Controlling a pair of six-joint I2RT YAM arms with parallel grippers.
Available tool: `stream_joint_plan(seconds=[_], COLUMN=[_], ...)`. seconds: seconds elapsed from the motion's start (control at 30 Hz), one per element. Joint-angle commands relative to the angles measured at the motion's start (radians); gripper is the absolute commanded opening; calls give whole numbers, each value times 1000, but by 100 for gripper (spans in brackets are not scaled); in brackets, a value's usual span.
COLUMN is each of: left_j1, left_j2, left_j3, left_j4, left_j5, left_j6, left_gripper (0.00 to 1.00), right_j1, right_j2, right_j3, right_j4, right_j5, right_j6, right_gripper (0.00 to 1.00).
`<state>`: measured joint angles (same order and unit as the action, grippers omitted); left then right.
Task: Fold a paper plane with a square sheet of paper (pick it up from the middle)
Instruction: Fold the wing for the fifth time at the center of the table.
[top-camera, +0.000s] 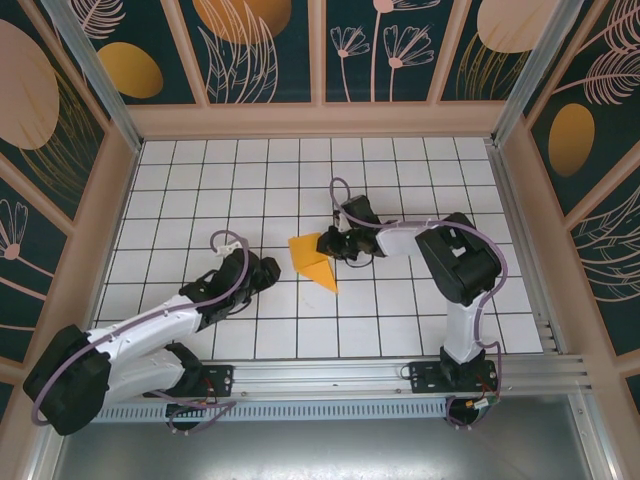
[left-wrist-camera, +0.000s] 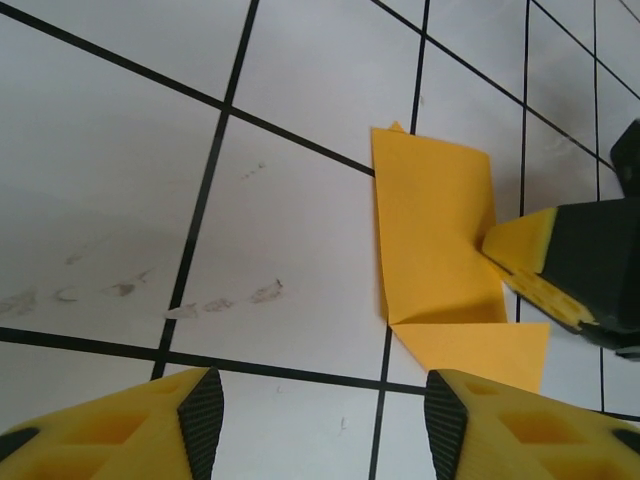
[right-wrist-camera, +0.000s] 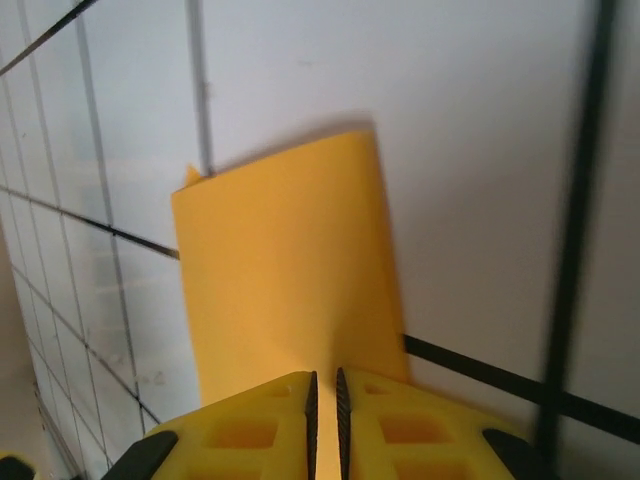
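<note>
The square sheet of paper (top-camera: 312, 258) is orange-yellow and partly folded, with a triangular flap at its near end, and lies on the tiled table near the middle. My right gripper (top-camera: 328, 243) reaches in from the right and is shut on the sheet's right edge. In the right wrist view the paper (right-wrist-camera: 285, 270) runs into the thin gap between the gripper's (right-wrist-camera: 325, 385) closed pads. My left gripper (top-camera: 272, 272) stands open just left of the sheet. Its fingers (left-wrist-camera: 200, 425) hold nothing, and the paper (left-wrist-camera: 435, 230) lies ahead to the right, pinched by the right gripper (left-wrist-camera: 520, 250).
The white table (top-camera: 200, 190) with black grid lines is walled by patterned panels at the back and sides. A metal rail (top-camera: 380, 375) carrying both arm bases runs along the near edge. Faint smudges (left-wrist-camera: 170, 300) mark the tile beside the paper.
</note>
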<state>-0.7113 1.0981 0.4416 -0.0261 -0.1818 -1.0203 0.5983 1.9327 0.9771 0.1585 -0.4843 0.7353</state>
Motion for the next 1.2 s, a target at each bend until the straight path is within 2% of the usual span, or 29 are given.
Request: stream_joint_plan(seconds=[0.0,0.07,0.17,0.3,0.43,0.63,0.87,1.17], left_j1=[7,9,9,17,29,74,112,113], left_j2=[29,51,80,126,176,203,248,294], left_j3=[43,53,70,86,115,91,115,137], left_j4=[23,27,36,61,66,154,181,176], left_j5=[35,48,67,117,176,261,319,341], left_j6=[25,19,17,26,34,2,6,4], left_gripper=[59,62,63,63,63,64,64,64], right_j1=[-2,12,25,3,2,40,129,111], right_j2=[-34,-72,-134,-212,-318,-407,-343,-283], right_j3=[-117,-208,-268,-205,-160,-200,-174,-204], right_j4=[126,217,289,156,-13,2,-19,-28], right_j5=[69,116,153,139,178,26,-7,36], right_j6=[202,331,357,238,105,16,-12,-22], right_gripper=[17,17,18,19,21,9,5,7])
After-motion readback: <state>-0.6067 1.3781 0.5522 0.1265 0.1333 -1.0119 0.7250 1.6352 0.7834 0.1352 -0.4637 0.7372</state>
